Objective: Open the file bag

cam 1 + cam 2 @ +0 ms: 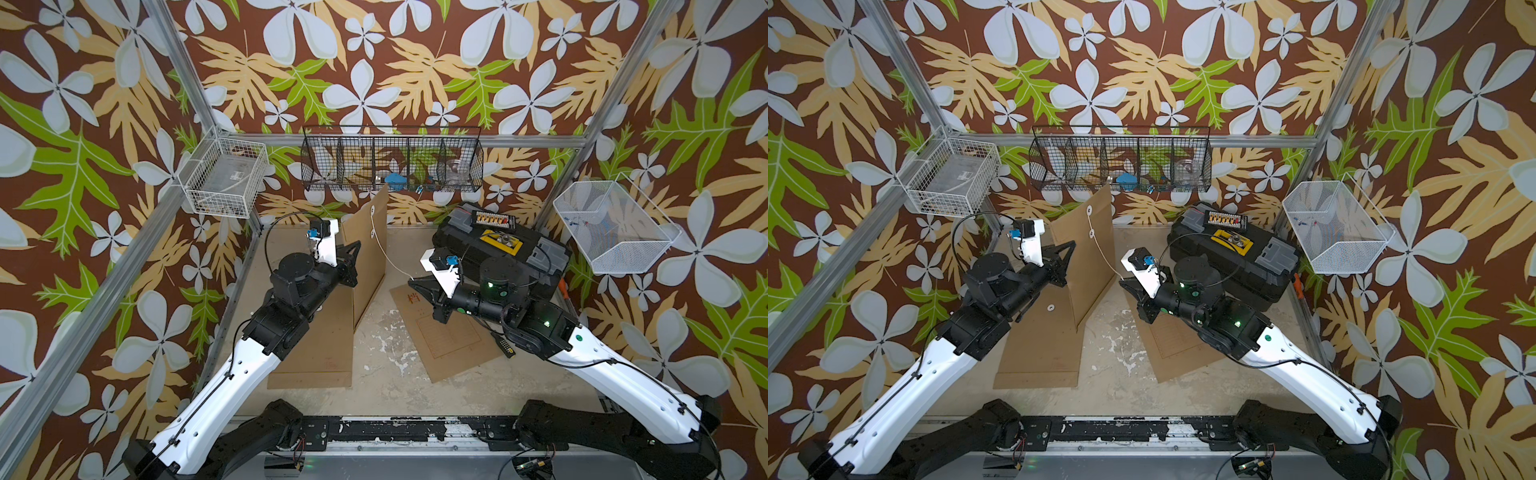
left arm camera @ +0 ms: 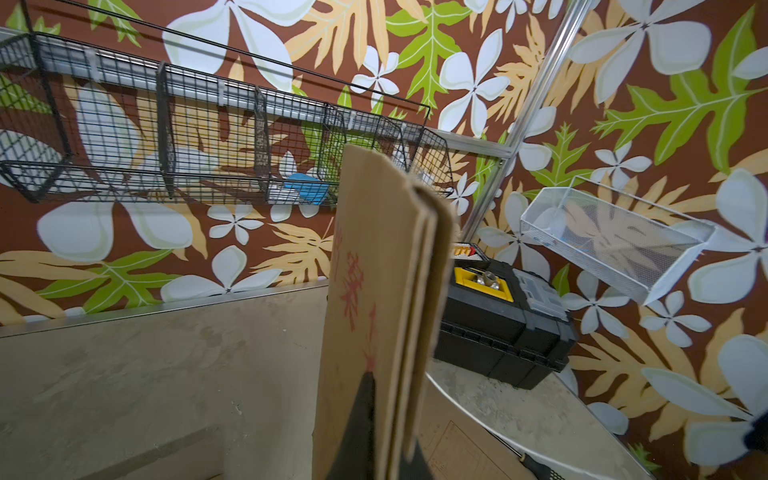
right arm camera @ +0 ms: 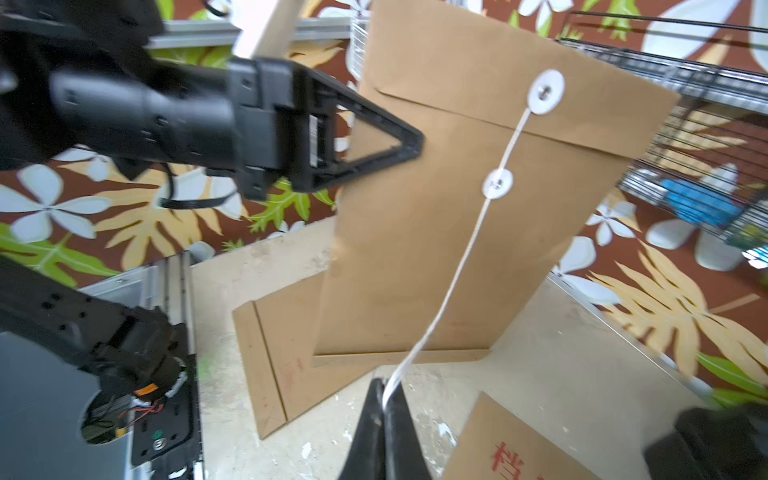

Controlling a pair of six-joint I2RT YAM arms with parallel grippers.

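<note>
on your left, the left gripper (image 1: 354, 250) is clamped tight on the side edge of the file bag (image 1: 368, 232). the bag stands upright mid-table (image 1: 374, 374), flap end up. its white string (image 3: 457, 266) stretches from the two buttons down to the right gripper (image 3: 384, 401), which is pinched closed on the string's end. a black toolbox (image 1: 498, 249) sits far right.

Bright, even, diffuse light fills both top views, leaving only faint, soft shadows on the table (image 1: 374, 374) around the upright file bag (image 1: 365, 282). In the left wrist view the file bag's near edge is out of focus. The table edge beyond it looks nearly straight.
</note>
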